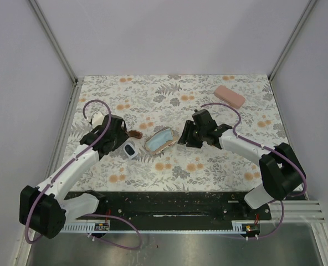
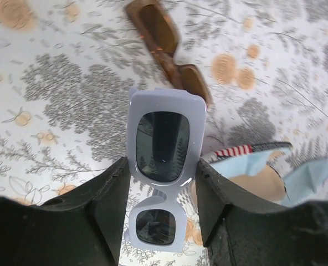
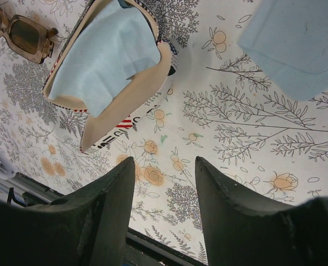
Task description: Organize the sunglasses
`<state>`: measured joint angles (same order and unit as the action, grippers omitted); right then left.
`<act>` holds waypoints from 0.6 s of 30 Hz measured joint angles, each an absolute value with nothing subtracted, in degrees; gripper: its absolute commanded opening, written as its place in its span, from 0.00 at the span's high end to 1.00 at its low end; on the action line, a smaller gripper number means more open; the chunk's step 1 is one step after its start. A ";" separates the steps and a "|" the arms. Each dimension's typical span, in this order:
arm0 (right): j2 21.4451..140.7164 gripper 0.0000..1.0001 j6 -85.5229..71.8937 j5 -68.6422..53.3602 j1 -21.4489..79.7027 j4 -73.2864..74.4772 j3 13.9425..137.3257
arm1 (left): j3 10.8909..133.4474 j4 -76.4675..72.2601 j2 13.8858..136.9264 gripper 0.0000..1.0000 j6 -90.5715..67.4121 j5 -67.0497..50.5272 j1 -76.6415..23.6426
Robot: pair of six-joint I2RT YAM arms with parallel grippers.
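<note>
Left of centre on the worktop, neither sunglasses pair is in the open pouch yet. Left wrist: left hand grips the white pair, brown pair lying beyond. Right wrist: right hand open, empty, near pouch.

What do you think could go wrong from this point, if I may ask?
The left claw grips the white sunglasses only across the frame's smooth edges, so they may slip or twist. The brown sunglasses lie close beyond them and might get nudged. A blue cloth fills much of the pouch's open mouth, so insertion could snag.
</note>
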<state>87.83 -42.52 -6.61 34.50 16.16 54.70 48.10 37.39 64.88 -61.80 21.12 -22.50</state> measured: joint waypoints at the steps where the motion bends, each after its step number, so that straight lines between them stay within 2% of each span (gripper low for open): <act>1: 87.83 0.45 -42.52 -6.61 34.50 16.16 54.70 | 48.27 36.58 63.92 0.66 -60.36 21.17 -23.16; 7: 87.83 0.44 -42.70 -6.61 34.50 15.75 54.15 | 48.16 33.01 62.46 0.65 -59.46 19.84 -24.36; 12: 87.72 0.44 -43.97 -5.37 34.50 14.90 52.45 | 44.86 30.50 62.43 0.67 -69.06 17.74 -25.50; 18: 85.71 0.44 -45.56 -1.85 34.50 14.85 50.28 | 43.33 28.97 64.73 0.67 -82.89 17.15 -31.53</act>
<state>85.71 -45.56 -1.85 34.50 14.85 50.28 43.33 28.97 64.73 -82.89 17.15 -31.53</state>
